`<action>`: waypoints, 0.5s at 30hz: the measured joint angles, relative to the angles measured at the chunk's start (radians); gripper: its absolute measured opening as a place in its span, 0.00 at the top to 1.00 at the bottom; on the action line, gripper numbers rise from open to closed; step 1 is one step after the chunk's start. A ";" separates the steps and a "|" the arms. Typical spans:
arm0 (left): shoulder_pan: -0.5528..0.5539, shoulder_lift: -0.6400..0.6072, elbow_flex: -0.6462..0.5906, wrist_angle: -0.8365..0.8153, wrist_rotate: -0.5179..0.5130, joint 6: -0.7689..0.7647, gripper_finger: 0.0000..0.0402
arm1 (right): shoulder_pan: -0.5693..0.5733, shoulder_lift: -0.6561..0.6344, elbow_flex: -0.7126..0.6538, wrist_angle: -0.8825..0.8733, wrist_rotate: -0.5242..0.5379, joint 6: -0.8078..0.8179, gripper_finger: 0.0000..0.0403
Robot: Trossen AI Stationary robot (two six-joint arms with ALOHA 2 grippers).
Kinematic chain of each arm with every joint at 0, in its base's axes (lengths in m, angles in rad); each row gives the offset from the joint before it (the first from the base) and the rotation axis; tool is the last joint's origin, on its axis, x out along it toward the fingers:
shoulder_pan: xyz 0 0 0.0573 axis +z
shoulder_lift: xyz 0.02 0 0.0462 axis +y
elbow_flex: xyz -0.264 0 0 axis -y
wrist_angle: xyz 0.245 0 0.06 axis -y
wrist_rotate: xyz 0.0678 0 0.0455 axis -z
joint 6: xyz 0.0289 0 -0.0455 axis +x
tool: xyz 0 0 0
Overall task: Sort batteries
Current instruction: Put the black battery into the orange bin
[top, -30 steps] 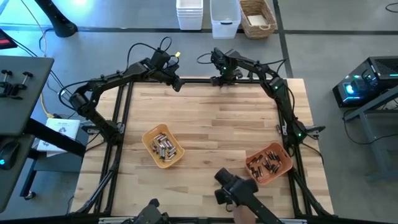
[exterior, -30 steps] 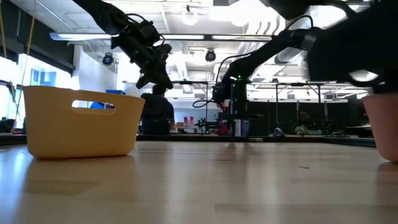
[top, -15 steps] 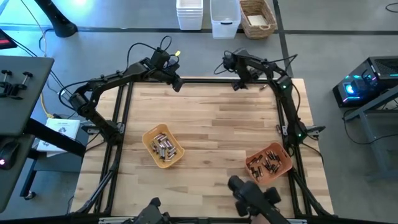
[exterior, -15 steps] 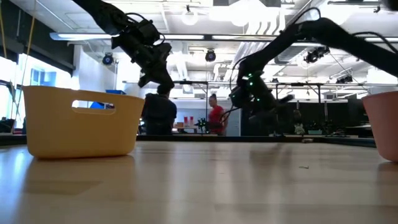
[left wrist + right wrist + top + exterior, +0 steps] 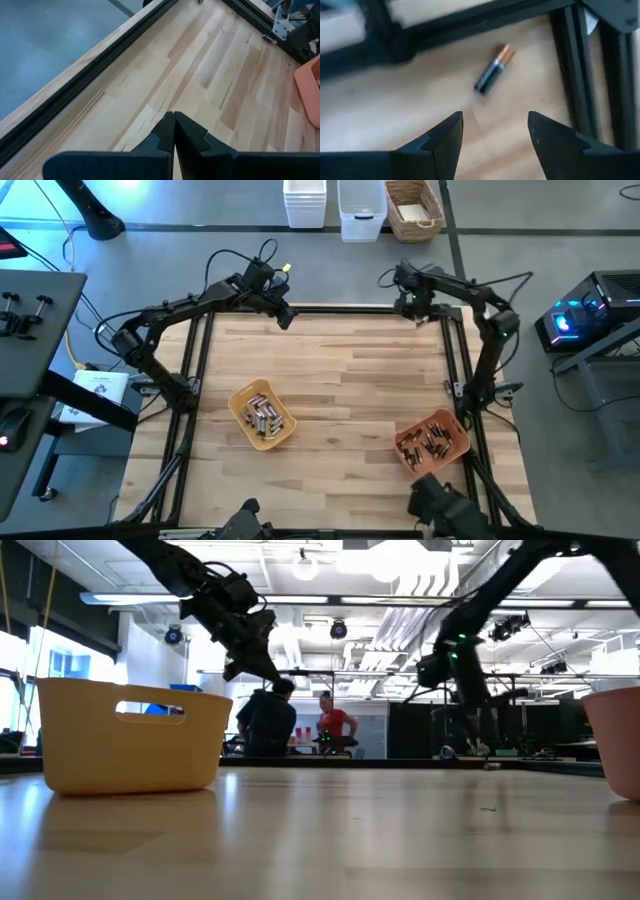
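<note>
A lone battery (image 5: 493,69), dark-bodied with a coppery end, is lying flat on the wooden table (image 5: 350,380) at its far right corner, close to the black frame rail (image 5: 575,75) that is running along the table's right edge. In the right wrist view its long axis is lying slanted across the gripper's line of approach, coppery tip pointing toward the rail corner, and it is sitting ahead of the right gripper (image 5: 492,132), apart from both fingers and roughly centred on the gap between them. That gripper is standing partly open with nothing in it, hovering over that same far right corner in the high view (image 5: 418,305). The left gripper (image 5: 174,131) is waiting clenched shut and empty above the table's far edge, left of centre, well apart from the battery, so the right arm is clearly the nearer one. Toward the near side of the table, the yellow tray (image 5: 262,417) is holding silvery cells and the orange tray (image 5: 432,442) dark coppery ones; judging by its colouring, the stray battery probably belongs in the orange tray. The pick likely calls for advancing and turning the wrist so the fingers are straddling the battery across its width.
</note>
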 joint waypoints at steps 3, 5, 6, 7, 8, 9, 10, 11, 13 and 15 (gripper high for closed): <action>0.000 0.000 0.000 -0.001 0.002 0.000 1.00 | -0.034 -0.059 -0.096 0.126 0.000 0.058 0.46; 0.000 0.000 0.000 -0.001 0.002 0.000 1.00 | -0.049 -0.074 -0.126 0.193 0.007 0.092 0.46; 0.000 0.000 0.000 -0.001 0.002 0.000 1.00 | -0.053 -0.073 -0.138 0.210 0.006 0.108 0.46; -0.001 0.000 0.000 -0.002 0.002 -0.001 1.00 | -0.056 -0.072 -0.149 0.221 0.006 0.123 0.46; -0.002 0.000 0.000 -0.003 0.002 -0.002 1.00 | -0.058 -0.072 -0.162 0.231 0.006 0.143 0.46; -0.003 0.000 0.000 -0.003 0.002 -0.002 1.00 | -0.058 -0.072 -0.175 0.261 0.006 0.164 0.46; -0.004 0.000 0.000 -0.003 0.002 -0.002 1.00 | -0.059 -0.072 -0.186 0.302 0.006 0.181 0.46; -0.005 0.000 0.000 -0.003 0.002 -0.002 1.00 | -0.063 -0.072 -0.199 0.328 0.007 0.199 0.46; -0.006 0.001 0.000 -0.003 0.002 -0.002 1.00 | -0.069 -0.066 -0.221 0.357 0.005 0.237 0.46; -0.007 0.001 0.000 -0.003 0.002 -0.001 1.00 | -0.078 -0.048 -0.241 0.399 -0.016 0.233 0.46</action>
